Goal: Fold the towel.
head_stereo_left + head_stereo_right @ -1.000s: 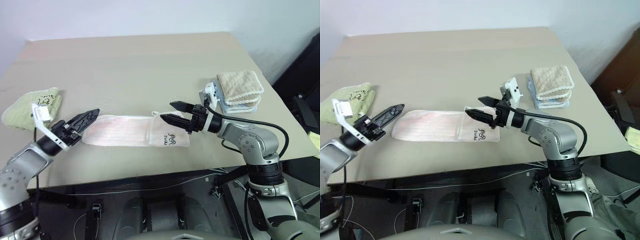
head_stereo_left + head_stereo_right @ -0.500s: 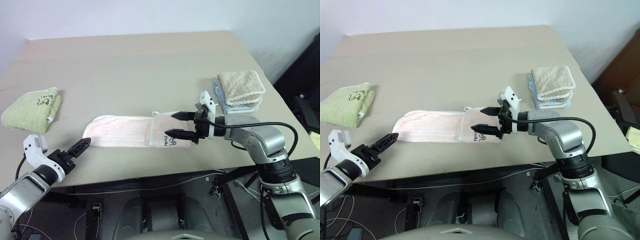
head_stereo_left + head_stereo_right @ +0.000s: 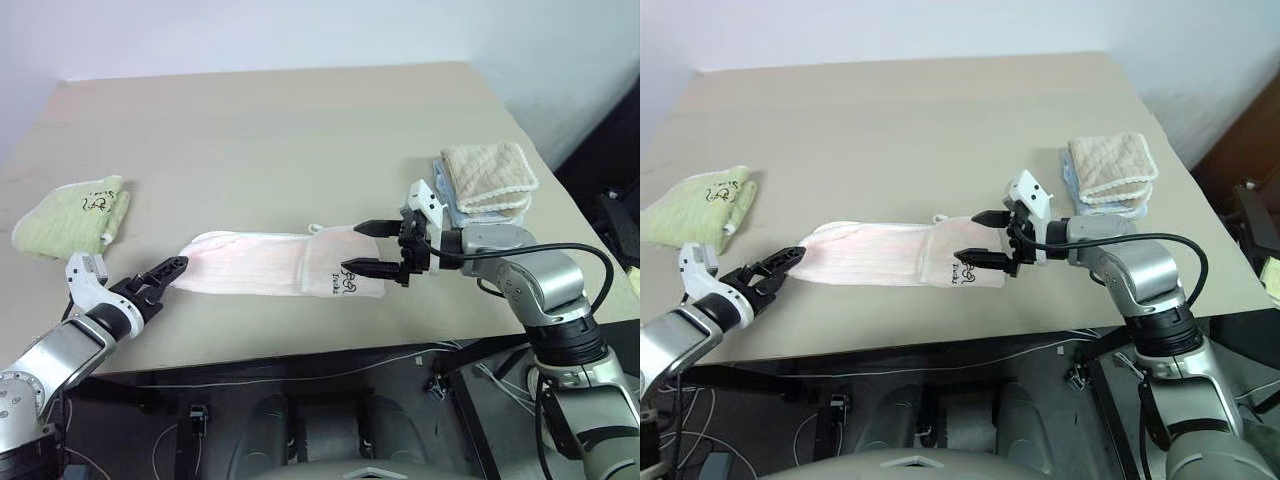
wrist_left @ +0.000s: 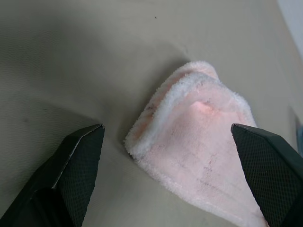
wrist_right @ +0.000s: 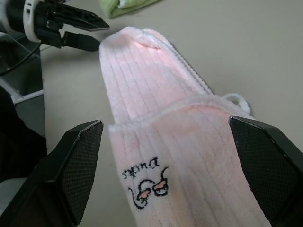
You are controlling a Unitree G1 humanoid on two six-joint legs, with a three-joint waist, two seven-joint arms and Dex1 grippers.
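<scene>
Both claws, the left gripper (image 3: pixel 172 268) and right gripper (image 3: pixel 366 247), are spread wide at opposite ends of the long pale pink ribbed terry towel (image 3: pixel 270 265), seemingly poised to pinch its ends for the fold.

Soft, even room light falls from overhead, and the wide beige tabletop (image 3: pixel 300 130) looks bright without any hard glare. Shadows are faint: a thin dark rim lies under the near edge of the long pale pink ribbed terry towel (image 3: pixel 270 264), and the space beneath the table is dim. In the left wrist view a broad grey shadow spreads across the table beside the towel's end, whose fluffy pile stays crisp, while the two black textured fingers (image 4: pixel 78 165) close to the lens look slightly soft.
</scene>
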